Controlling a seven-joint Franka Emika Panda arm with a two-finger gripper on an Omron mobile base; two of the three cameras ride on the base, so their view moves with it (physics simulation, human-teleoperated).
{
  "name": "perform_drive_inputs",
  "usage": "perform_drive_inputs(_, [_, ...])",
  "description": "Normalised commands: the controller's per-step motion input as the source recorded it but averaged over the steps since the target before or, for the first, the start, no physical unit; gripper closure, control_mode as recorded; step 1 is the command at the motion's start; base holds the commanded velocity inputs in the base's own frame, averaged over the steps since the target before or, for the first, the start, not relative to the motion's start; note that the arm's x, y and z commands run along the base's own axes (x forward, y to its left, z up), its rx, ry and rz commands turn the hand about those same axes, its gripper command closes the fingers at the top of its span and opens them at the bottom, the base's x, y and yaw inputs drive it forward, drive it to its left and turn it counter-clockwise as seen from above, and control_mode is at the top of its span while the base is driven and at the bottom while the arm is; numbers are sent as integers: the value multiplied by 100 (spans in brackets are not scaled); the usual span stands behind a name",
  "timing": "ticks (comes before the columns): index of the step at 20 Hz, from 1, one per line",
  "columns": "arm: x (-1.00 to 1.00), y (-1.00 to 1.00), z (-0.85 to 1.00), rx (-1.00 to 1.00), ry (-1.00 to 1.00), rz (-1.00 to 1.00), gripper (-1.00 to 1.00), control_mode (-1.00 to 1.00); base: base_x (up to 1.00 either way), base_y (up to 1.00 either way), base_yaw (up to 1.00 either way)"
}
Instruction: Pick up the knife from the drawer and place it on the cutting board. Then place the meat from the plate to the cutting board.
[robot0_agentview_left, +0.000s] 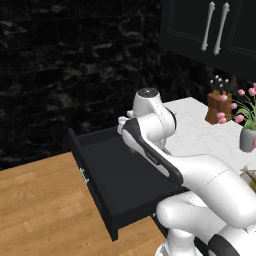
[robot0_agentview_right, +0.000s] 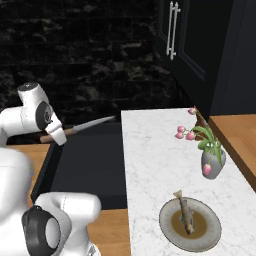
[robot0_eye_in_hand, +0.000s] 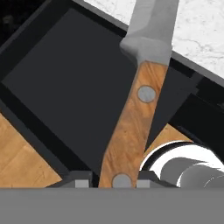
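Two small dark finger tips of the gripper (robot0_eye_in_hand: 117, 180) are pinching the butt of the slim kitchen knife (robot0_eye_in_hand: 138, 107) with its brown wooden handle and narrow silver-grey blade, nearly closed around it at the bottom centre of the hand view. In the right base view the knife (robot0_agentview_right: 80, 128) is hanging level at middle left, above the wide matte-black drawer (robot0_agentview_right: 82, 165) standing open, blade tip pointing toward the white marble counter (robot0_agentview_right: 150, 165). Lower right there, the pale tan-grey strip of meat (robot0_agentview_right: 184, 210) is lying on the round grey-rimmed plate (robot0_agentview_right: 212, 234).
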Motion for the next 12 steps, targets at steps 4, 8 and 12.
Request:
perform_drive_inputs(4, [-30,0,2,-7,0,-15,100,-100,0,0,0])
perform_drive_inputs(8, [-3,0,0,0,-2,-1,100,-100,0,0,0])
perform_drive_inputs(12, [-2,0,0,0,0,0,100,-100,0,0,0])
